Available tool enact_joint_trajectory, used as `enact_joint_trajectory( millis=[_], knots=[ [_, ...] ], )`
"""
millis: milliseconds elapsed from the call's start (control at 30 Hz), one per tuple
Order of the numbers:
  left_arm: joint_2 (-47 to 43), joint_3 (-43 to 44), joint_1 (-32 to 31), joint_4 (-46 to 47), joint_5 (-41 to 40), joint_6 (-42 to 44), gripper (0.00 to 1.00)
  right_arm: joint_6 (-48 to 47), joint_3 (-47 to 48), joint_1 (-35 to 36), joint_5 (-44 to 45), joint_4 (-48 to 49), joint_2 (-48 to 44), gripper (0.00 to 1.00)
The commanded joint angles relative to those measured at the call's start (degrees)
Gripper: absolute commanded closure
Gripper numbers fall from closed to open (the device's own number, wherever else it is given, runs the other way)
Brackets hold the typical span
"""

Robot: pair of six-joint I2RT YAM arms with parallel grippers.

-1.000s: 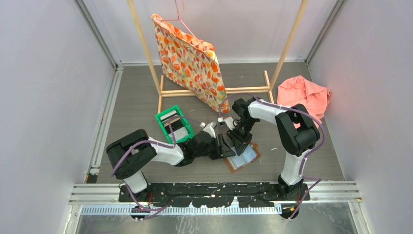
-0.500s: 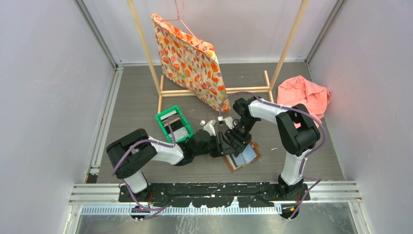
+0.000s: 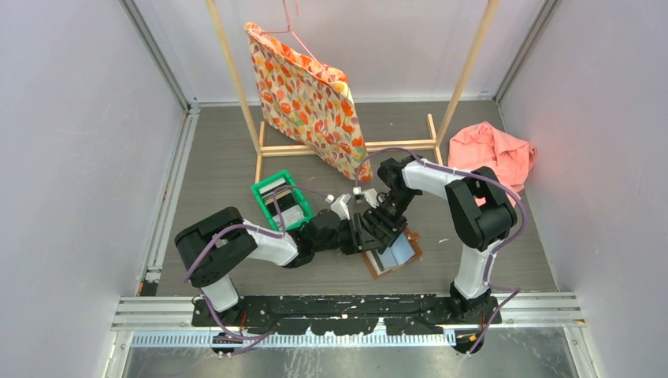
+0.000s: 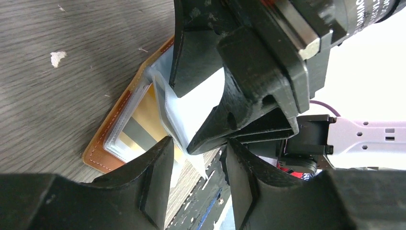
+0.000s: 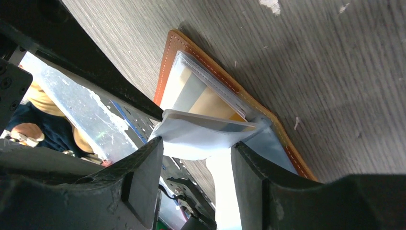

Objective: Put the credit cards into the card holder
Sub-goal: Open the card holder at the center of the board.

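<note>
The card holder (image 3: 396, 257) lies open on the table, brown leather (image 4: 100, 143) with clear sleeves. A gold credit card with a grey stripe sits in its flat sleeve. One clear sleeve (image 5: 206, 132) is lifted, and a card's edge (image 5: 215, 125) shows inside it. My right gripper (image 5: 198, 163) stands open astride that lifted sleeve, touching nothing firmly. My left gripper (image 4: 198, 160) is open just beside it, with the sleeve's tip (image 4: 203, 167) hanging between its fingers. In the top view both grippers (image 3: 376, 230) meet over the holder's left half.
A green bin (image 3: 280, 202) holding more cards stands left of the grippers. A wooden rack (image 3: 346, 146) with a flowered bag (image 3: 307, 98) hanging from it is behind. A pink cloth (image 3: 492, 153) lies at the back right.
My right gripper's jaws have spread apart over the lifted sleeve. My left gripper has barely moved. The holder has stayed in place.
</note>
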Motion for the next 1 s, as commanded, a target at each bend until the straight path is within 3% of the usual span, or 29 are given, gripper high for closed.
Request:
enact_joint_trajectory(
  millis=[0, 267, 600, 800, 967],
  knots=[
    [0.3, 0.0, 0.5, 3.2, -0.5, -0.3, 0.54, 1.8, 1.8, 0.5, -1.6, 0.3, 0.5, 0.43],
    [-0.8, -1.9, 0.8, 3.7, -0.8, -0.2, 0.53, 2.5, 1.8, 0.1, -0.4, 0.8, 0.4, 0.56],
    [-4.1, -4.3, 1.4, 1.7, -1.6, 1.0, 0.51, 3.2, 1.7, -0.7, 0.6, 1.3, 1.0, 0.84],
    [-9.6, -4.3, 1.5, -4.6, -3.1, 3.7, 0.48, 3.3, 1.8, -0.9, 0.4, 1.3, 1.1, 0.90],
    [-10.7, -3.8, 1.6, -4.7, -2.2, 3.8, 0.48, 2.9, 2.1, -2.3, -2.0, 0.5, 1.6, 0.93]
  ],
)
